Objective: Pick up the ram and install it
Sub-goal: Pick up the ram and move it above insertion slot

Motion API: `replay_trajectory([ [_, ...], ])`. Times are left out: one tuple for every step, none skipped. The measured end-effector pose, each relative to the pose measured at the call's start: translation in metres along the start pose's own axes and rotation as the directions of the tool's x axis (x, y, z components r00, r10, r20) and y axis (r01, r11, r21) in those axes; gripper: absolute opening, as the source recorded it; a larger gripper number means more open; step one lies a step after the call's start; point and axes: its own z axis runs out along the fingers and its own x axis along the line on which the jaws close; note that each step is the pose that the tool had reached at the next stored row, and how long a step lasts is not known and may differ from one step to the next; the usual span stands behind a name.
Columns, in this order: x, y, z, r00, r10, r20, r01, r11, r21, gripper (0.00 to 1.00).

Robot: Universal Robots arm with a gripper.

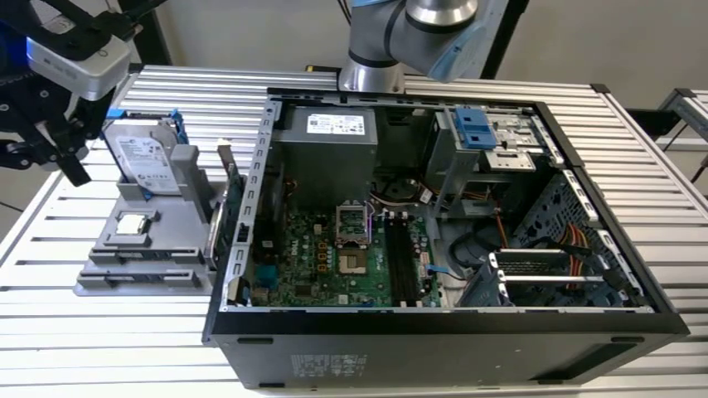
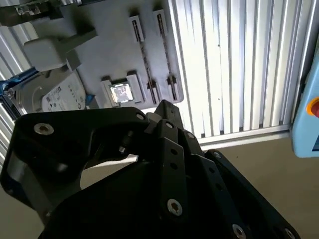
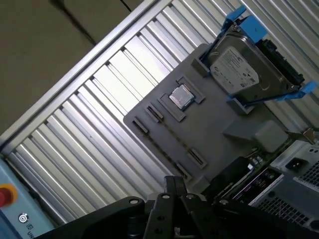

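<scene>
The ram point(image 1: 218, 217) is a thin dark stick standing on edge in long slots at the end of the grey holder point(image 1: 122, 269) farthest from the hard drive; in the first wrist view the ram point(image 3: 259, 168) shows on the holder point(image 3: 209, 124). My black gripper point(image 1: 78, 174) hangs above the table at the exterior view's left, beyond the holder and well away from the ram. In both wrist views its fingertips point(image 3: 174, 183) point(image 2: 164, 105) meet with nothing between them. The open computer case point(image 1: 443, 332) lies in the middle, with dark memory slots point(image 1: 400, 259) on its motherboard.
On the holder stand a silver hard drive in a blue frame point(image 1: 144, 157) and a small square processor chip point(image 1: 132, 223). The ribbed metal table point(image 1: 66, 332) ends close to the gripper. A light blue box with a red button point(image 2: 309, 117) sits past that edge.
</scene>
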Motion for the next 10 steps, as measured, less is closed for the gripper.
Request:
replay_trajectory([
  [0.0000,0.0000,-0.0001,0.9999,-0.014,-0.0006,0.014,0.9999,0.0002,0.00],
  [0.0000,0.0000,-0.0001,0.9996,-0.028,-0.0011,0.028,0.9996,0.0004,0.00],
  [0.0000,0.0000,0.0000,0.9991,-0.043,-0.0014,0.043,0.9991,0.0007,0.00],
  [0.0000,0.0000,-0.0001,0.9983,-0.058,-0.0019,0.058,0.9983,0.0009,0.00],
  [0.0000,0.0000,-0.0001,0.9974,-0.073,-0.0023,0.073,0.9974,0.0012,0.00],
  [0.0000,0.0000,-0.0001,0.9963,-0.086,-0.0027,0.086,0.9963,0.0015,0.00],
  [0.0000,0.0000,-0.0001,0.9950,-0.100,-0.0031,0.100,0.9950,0.0016,0.00],
  [0.0000,0.0000,-0.0001,0.9937,-0.112,-0.0037,0.112,0.9937,0.0016,0.00],
  [0.0000,0.0000,-0.0001,0.9921,-0.125,-0.0042,0.125,0.9921,0.0015,0.00],
  [0.0000,0.0000,-0.0001,0.9904,-0.138,-0.0049,0.138,0.9904,0.0014,0.00],
])
